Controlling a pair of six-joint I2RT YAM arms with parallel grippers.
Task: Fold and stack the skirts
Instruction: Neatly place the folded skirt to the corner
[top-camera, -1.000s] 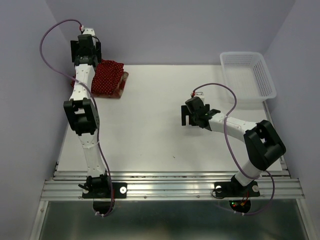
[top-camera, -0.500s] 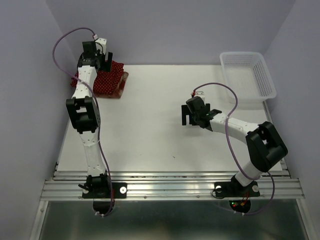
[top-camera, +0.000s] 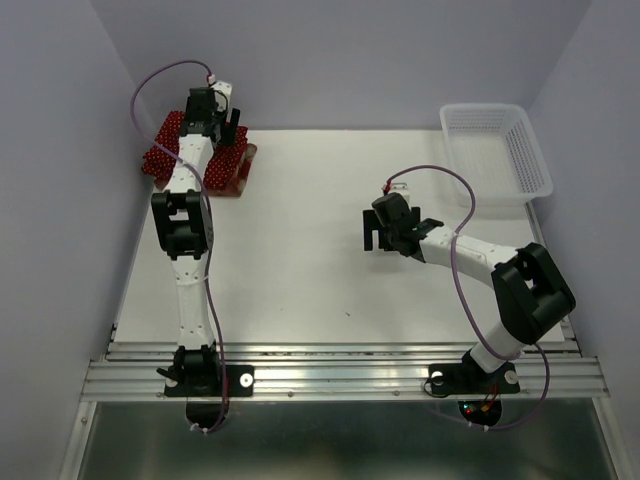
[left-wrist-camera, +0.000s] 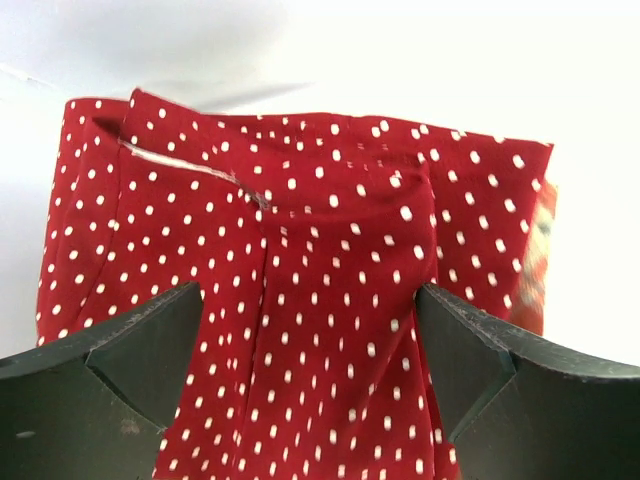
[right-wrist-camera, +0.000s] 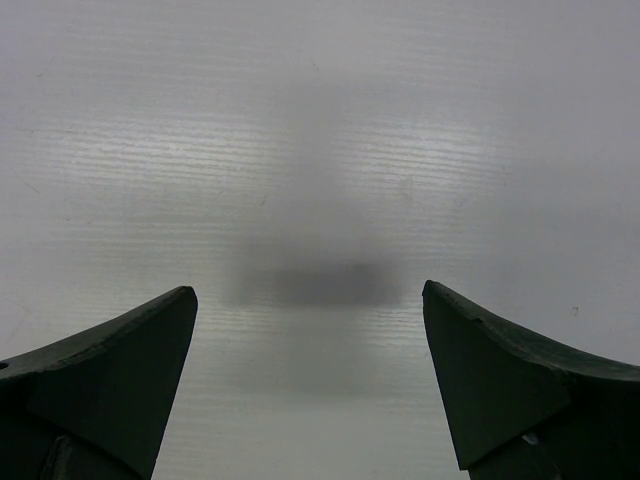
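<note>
- The dark red cloth skirt with small white polka dots (left-wrist-camera: 330, 250) lies folded flat on top of a pile at the far left corner of the white tabletop (top-camera: 300, 230). A sliver of a red-and-cream plaid skirt (left-wrist-camera: 541, 262) shows under its right edge.
- Over the last second the left arm has swung from the pile's left side to over its middle. Dotted cloth that the arm covered now shows to the left of the arm. The pile itself looks unmoved.
- The left tool (top-camera: 213, 112) hangs over the dotted skirt with its jaws spread wide and nothing between them. In the wrist view the cloth lies creased below the fingertips, not pinched.
- We judge from this that the top skirt is already laid down and let go, so the stacking is at or near its end.
- The right tool (top-camera: 378, 240) is also wide open and holds nothing. It sits over bare tabletop, well apart from the pile, and has not shifted during that second.
- By count, we see one dotted skirt plainly and one plaid edge. We cannot tell a second dotted layer apart within the pile.
- One white plastic mesh basket (top-camera: 530, 150) stands at the far right corner, and we see no cloth in it. There are two arms and two tools.
</note>
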